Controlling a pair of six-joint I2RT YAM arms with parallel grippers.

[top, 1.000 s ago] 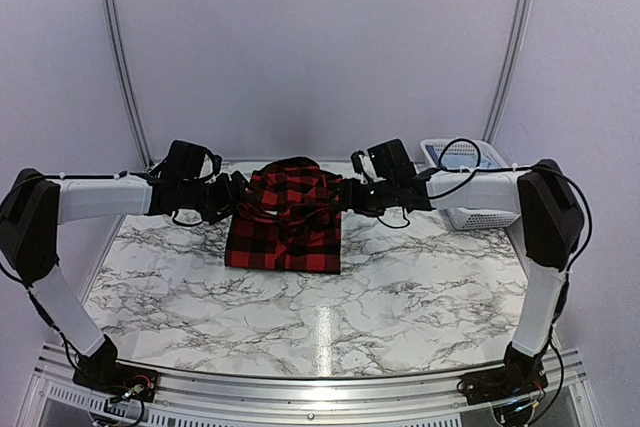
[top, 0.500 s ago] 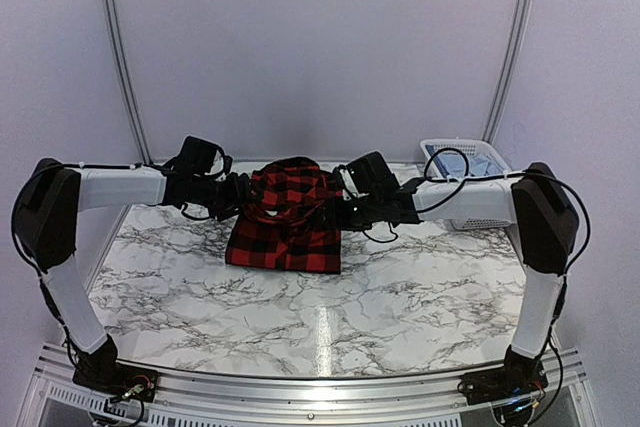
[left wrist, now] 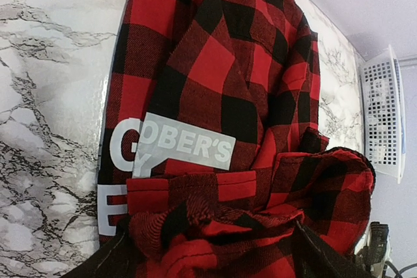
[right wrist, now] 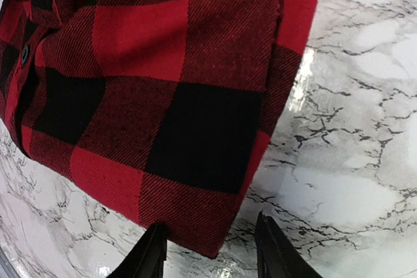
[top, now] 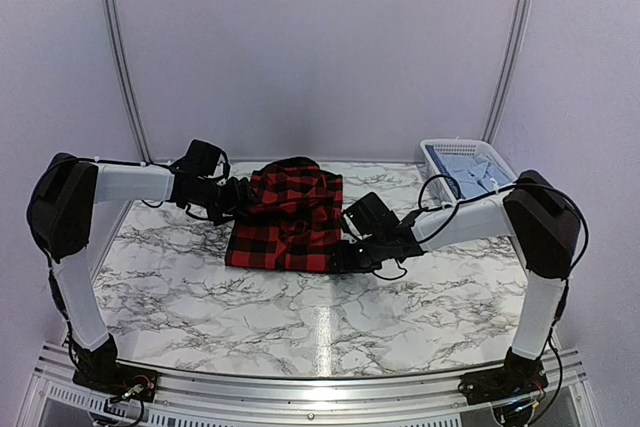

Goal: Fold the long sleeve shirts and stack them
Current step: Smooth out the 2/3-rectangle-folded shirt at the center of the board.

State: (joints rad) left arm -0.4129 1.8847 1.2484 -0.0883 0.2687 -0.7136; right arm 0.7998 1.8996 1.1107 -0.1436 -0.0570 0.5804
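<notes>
The red-and-black check shirt lies folded on the marble table, with its upper part doubled over and bunched. My left gripper is at the shirt's left upper edge. In the left wrist view its fingers stand wide apart with a bunch of check cloth between them. My right gripper is low at the shirt's near right corner. In the right wrist view it is open and empty, and the shirt corner is just ahead of the fingertips. Pale blue cloth lies in the basket.
The white lattice basket stands at the back right of the table and also shows in the left wrist view. The marble tabletop spreads in front of the shirt. White walls and a metal frame enclose the back and sides.
My right gripper has let go of the raised shirt part and dropped toward me to the shirt's near right corner. The lifted cloth has settled lower. The left gripper has barely moved.
</notes>
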